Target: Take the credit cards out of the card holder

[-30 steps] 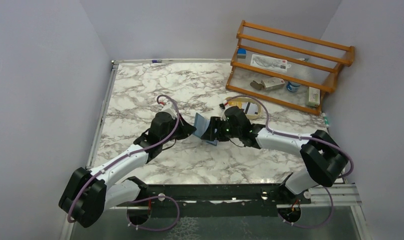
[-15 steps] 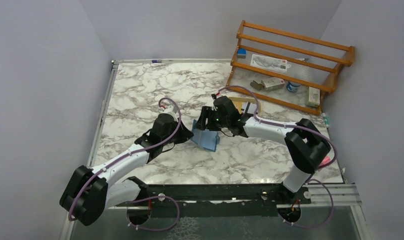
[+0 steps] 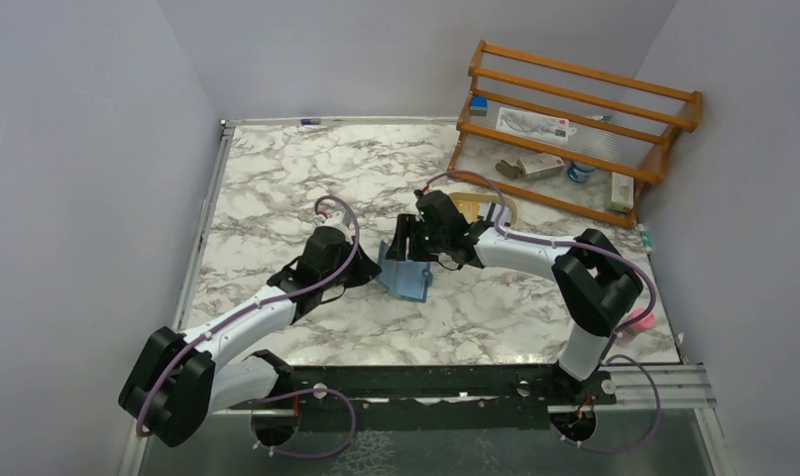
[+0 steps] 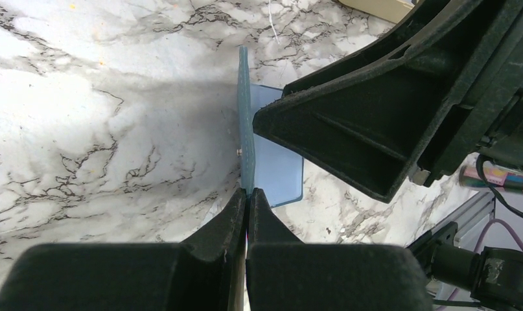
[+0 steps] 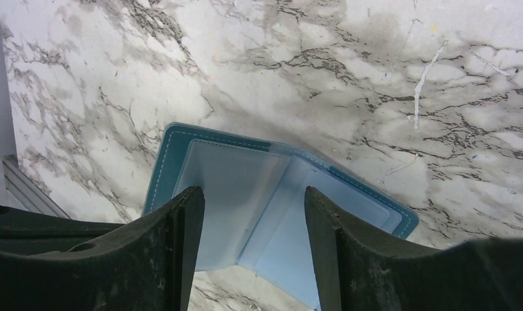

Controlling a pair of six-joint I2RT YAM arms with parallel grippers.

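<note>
The teal-blue card holder [image 3: 405,280] is open on the marble, paler blue inside. One flap stands upright [image 4: 245,129]; the other lies flat [image 4: 281,178]. My left gripper [image 4: 247,193] is shut on the upright flap's near edge. My right gripper [image 5: 252,201] hangs open just above the holder's clear inner pockets [image 5: 232,188], its fingers [image 5: 181,240] straddling the fold without touching. From above, the right gripper [image 3: 407,243] sits at the holder's far side and the left gripper [image 3: 372,268] at its left. The credit cards are hidden; none shows in the pockets.
A tan oval tray [image 3: 483,206] lies right behind the right wrist. A wooden rack [image 3: 574,129] with small items stands at the back right. A pink object [image 3: 641,319] lies near the right edge. Walls close in on both sides.
The right gripper has moved a little toward the holder's far side, still open. The holder shifted slightly left and its flat flap is now uncovered. The left gripper kept its hold.
</note>
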